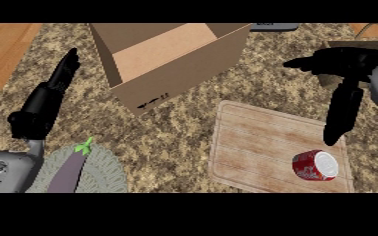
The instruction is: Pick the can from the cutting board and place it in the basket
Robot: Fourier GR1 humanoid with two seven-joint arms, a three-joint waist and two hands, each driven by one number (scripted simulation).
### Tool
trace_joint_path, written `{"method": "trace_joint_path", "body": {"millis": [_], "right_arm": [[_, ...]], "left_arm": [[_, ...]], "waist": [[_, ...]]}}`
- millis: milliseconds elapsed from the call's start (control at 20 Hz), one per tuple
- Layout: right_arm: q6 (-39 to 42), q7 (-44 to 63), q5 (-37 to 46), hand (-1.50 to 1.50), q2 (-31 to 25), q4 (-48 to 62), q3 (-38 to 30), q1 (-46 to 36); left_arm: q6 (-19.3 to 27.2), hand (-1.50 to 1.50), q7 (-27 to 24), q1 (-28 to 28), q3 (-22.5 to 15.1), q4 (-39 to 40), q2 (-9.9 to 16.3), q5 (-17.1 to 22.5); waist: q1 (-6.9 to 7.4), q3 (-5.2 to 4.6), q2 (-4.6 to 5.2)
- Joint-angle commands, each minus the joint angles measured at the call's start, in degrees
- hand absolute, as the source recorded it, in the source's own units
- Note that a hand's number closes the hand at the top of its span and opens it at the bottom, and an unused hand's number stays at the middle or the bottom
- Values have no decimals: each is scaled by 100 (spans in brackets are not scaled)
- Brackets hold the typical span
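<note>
The can [316, 165] stood upright on the cutting board [255, 150], just below the right hand [341, 87] (fingers straight, nothing held). Left of it stood a cardboard box [173, 60]; the left hand [46, 100] rested spread beside an eggplant [69, 172].

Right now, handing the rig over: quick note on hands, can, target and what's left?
Left hand: open, fingers straight, resting at the view's left, holding nothing.
Right hand: open, fingers pointing down above the board's right edge, not touching the can.
Red can with white end: standing upright on the light wooden cutting board, near its lower right corner.
Open brown cardboard box: sits up and left of the board; the basket is at the upper right, partly hidden behind the right hand.
Purple eggplant on a grey woven mat, lower left, not part of the job.
Done: nothing yet. Left: grasp the can, lift, carry, release.
</note>
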Motion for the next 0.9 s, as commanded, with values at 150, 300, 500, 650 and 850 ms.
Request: {"method": "trace_joint_path", "body": {"millis": [150, 300, 500, 650, 850], "right_arm": [[386, 757, 166, -150, 281, 215, 440, 75], [183, 383, 614, -150, 212, -157, 699, 736], [83, 408, 873, -150, 381, -219, 656, 1001], [87, 364, 1075, -150, 307, -452, 537, 1273], [255, 177, 1426, -150, 270, -540, 185, 1493]], "left_arm": [[-38, 0, 220, 40, -6, -238, -96, -118], [-163, 0, -10, 83, 200, 50, -52, -74], [-117, 0, -80, -116, 194, 307, -262, -302], [-196, 0, 79, -202, 222, 270, -307, -368], [-466, 0, 88, 21, 447, -14, -231, -294]], "waist": [[36, 3, 7], [-54, 4, 5], [-50, 4, 13], [-68, 5, 9], [-40, 6, 4]]}}
